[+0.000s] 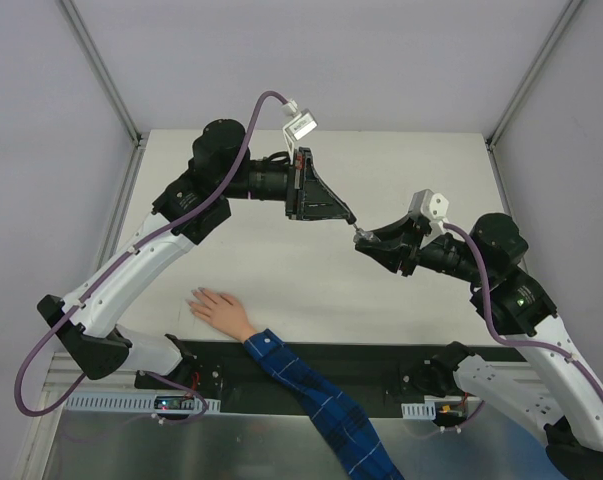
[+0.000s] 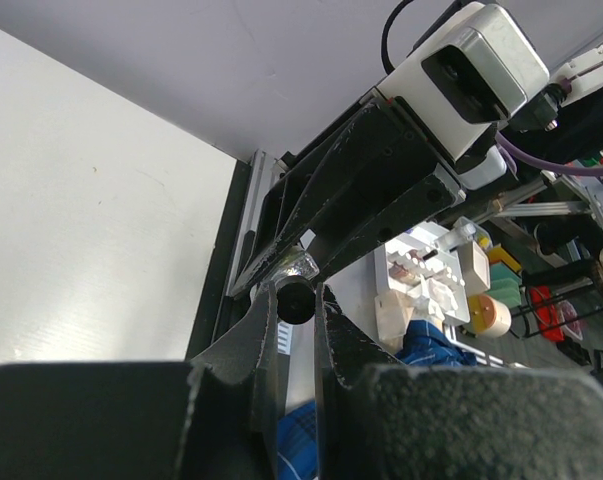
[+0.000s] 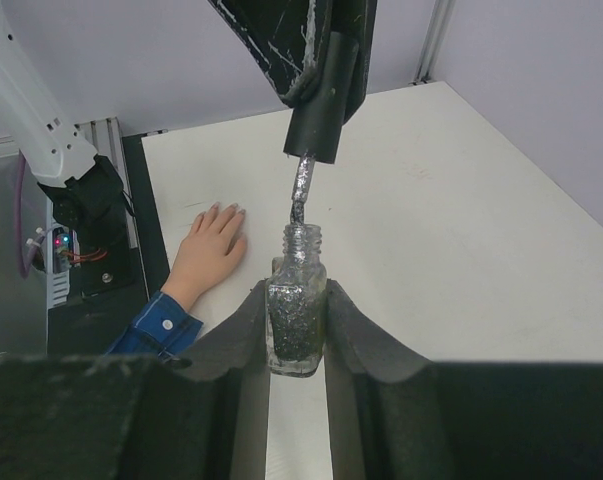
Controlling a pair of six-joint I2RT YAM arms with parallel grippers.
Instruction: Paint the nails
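The pale hand [image 1: 219, 308] lies flat on the table at the near left, with a blue plaid sleeve [image 1: 311, 390]. Its nails [image 3: 221, 208] show small at the fingertips in the right wrist view. My right gripper [image 3: 296, 310] is shut on a small glass bottle [image 3: 296, 315] of dark glittery polish and holds it upright above mid-table. My left gripper [image 2: 295, 300] is shut on the black cap [image 3: 318, 110]. The cap's brush [image 3: 300, 190] slants down with its tip at the bottle's open mouth. Both grippers meet at mid-table [image 1: 353, 228], well away from the hand.
The white table [image 1: 271, 260] has a black strip [image 1: 381, 360] along its near edge, where the arm bases stand. Grey walls and metal frame posts enclose the back and sides. A cable loops over the left arm [image 1: 266, 100].
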